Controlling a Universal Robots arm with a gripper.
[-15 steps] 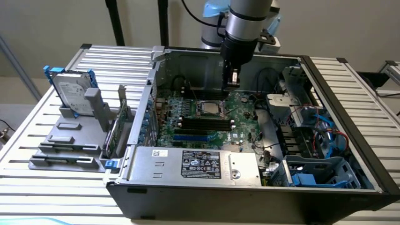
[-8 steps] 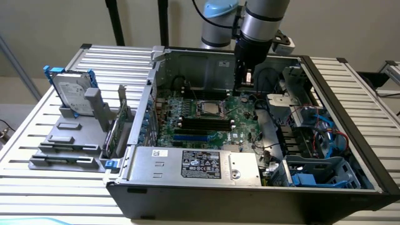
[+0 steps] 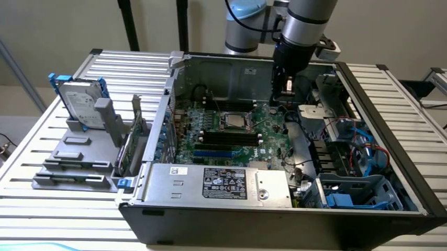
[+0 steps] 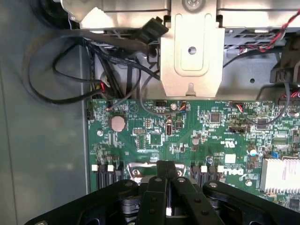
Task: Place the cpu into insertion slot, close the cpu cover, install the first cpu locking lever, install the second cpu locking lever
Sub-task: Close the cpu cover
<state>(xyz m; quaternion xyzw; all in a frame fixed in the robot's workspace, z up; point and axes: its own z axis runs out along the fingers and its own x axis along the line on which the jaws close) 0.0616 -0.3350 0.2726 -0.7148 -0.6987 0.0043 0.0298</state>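
PCB (image 4: 197, 136) green, glossy; bracket (image 4: 190, 56) matt bare metal; insertion slot (image 3: 235, 121) w/ metal rim.

Open PC case (image 3: 231, 227) on the tabletop (image 3: 42, 209)
Claw (image 3: 283, 98) hangs over the green board (image 3: 269, 146), near the insertion slot (image 3: 234, 121), toward the exterior view's right.

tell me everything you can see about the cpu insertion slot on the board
The insertion slot is a small square socket with a silver metal rim around a greyish centre; a chip already sits in it. It lies flat on the green circuit board inside the open computer case, just beyond the long black memory slots. Nothing else touches it: the end effector hangs apart from it, toward the exterior view's right.
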